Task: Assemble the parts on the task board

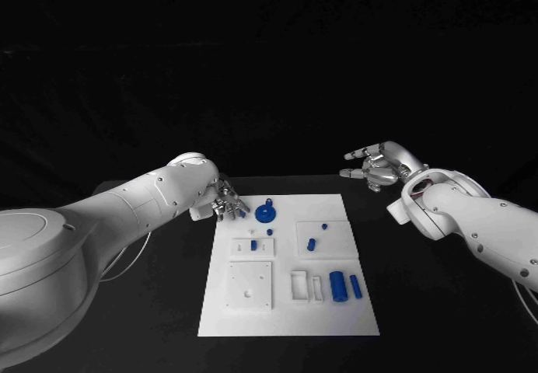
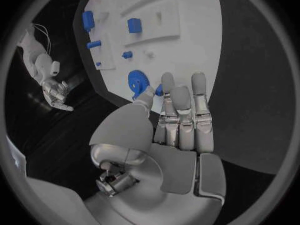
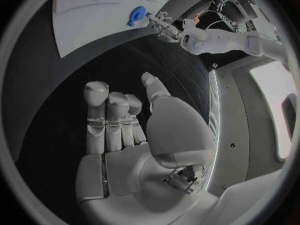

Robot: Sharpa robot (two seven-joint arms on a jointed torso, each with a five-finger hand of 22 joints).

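The white task board point(image 1: 289, 320) lies in the middle of the black table. A blue gear point(image 1: 266, 214) sits near its far left corner, with small blue pegs point(image 1: 312, 243) around it and two blue cylinders point(image 1: 337, 285) near the right edge. My left hand point(image 1: 228, 203) hovers at the board's far left corner, just left of the gear point(image 2: 139, 81). Its fingers point(image 2: 181, 110) are stretched out and hold nothing. A small blue piece point(image 2: 159, 90) shows past the thumb tip. My right hand point(image 1: 375, 167) is raised over the bare table beyond the board's far right corner, with its fingers point(image 3: 109, 117) extended and empty.
Raised white blocks with slots point(image 1: 250, 284) stand on the board's near half. Black tabletop point(image 1: 437, 311) surrounds the board on all sides. Across the board, the gear point(image 3: 137, 12) and my left hand point(image 3: 164, 27) show in the right wrist view.
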